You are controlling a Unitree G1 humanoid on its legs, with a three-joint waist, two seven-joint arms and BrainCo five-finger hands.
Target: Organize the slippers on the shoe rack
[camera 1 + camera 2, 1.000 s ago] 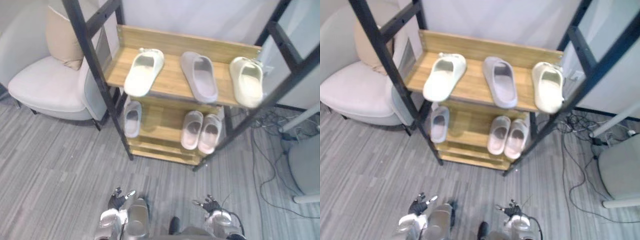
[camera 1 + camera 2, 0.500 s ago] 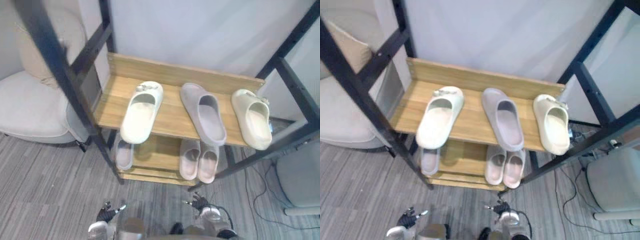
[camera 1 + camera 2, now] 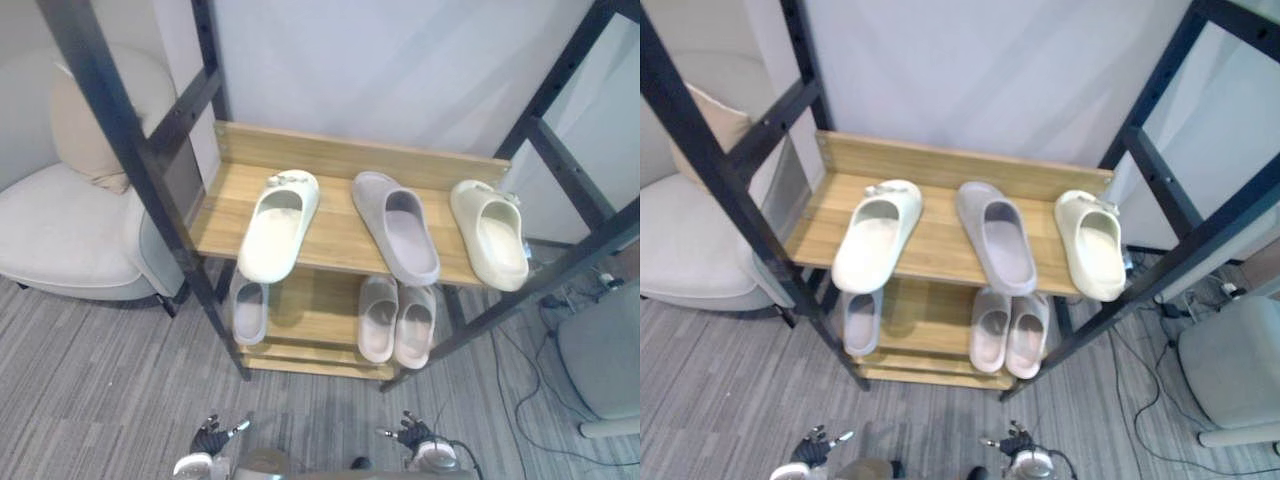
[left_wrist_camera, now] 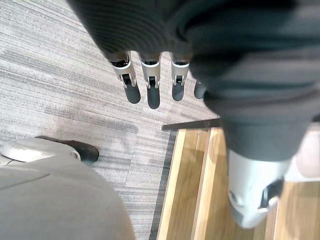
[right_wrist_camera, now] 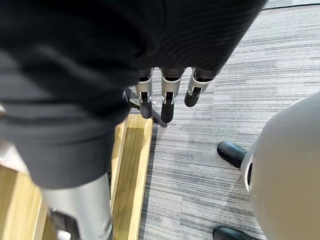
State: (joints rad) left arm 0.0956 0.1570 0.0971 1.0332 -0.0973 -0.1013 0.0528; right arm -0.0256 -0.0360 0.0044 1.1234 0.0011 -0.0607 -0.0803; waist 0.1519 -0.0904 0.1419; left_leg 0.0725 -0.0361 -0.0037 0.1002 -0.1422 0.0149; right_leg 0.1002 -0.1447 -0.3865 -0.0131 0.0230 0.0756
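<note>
- One shoe rack of black metal posts and light wooden shelves; two of its shelves carry slippers.
- Six foam slippers in all, three on each of those two shelves.
- Two cream slippers on the upper shelf: the left cream slipper and the right cream slipper.
- One grey-mauve slipper between them.
- Three pale pinkish-grey slippers on the lower shelf: a single slipper at the left, and two side by side at the right, the inner slipper and the outer slipper.
- One pale grey upholstered armchair.
- One beige cushion on it.
- Two robot hands: the left hand and the right hand.
</note>
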